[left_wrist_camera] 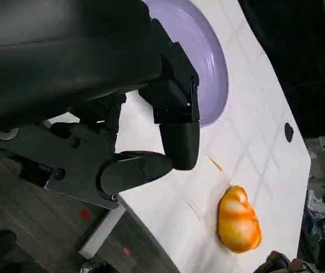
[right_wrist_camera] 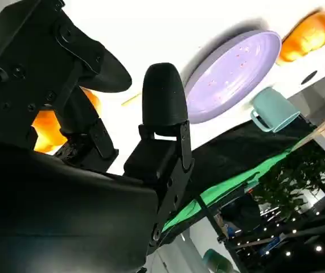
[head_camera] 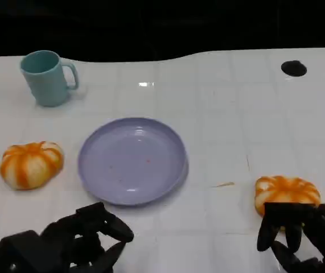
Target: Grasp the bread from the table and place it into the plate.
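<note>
A: What lies nearest to the camera?

B: The two black hands, at the low edge of the head view. The left hand (head_camera: pixel 88 236) hangs over the white table (head_camera: pixel 225 125), just in front of the plate. Its fingers (left_wrist_camera: pixel 176 136) are nearly closed and there is nothing between them.

A: And the right hand?

B: The right hand (head_camera: pixel 299 233) is at the near right corner, with its fingers reaching over the near edge of a bread (head_camera: pixel 286 191). In the right wrist view the orange crust (right_wrist_camera: pixel 48 128) shows between the fingers, very near to them — but I cannot tell if they really grip it or only stand around it.

A: Where is this bread exactly?

B: It lies on the table, to the right of the purple plate (head_camera: pixel 132 160) and well apart from it. The plate carries nothing.

A: I see a second one?

B: Yes — another bread (head_camera: pixel 31 164), orange with pale stripes, lies on the table just left of the plate, not touching it.

A: What more?

B: A light blue mug (head_camera: pixel 47 78) stands upright at the far left, handle to the right. A small dark round hole (head_camera: pixel 293 69) is at the far right of the table.
</note>
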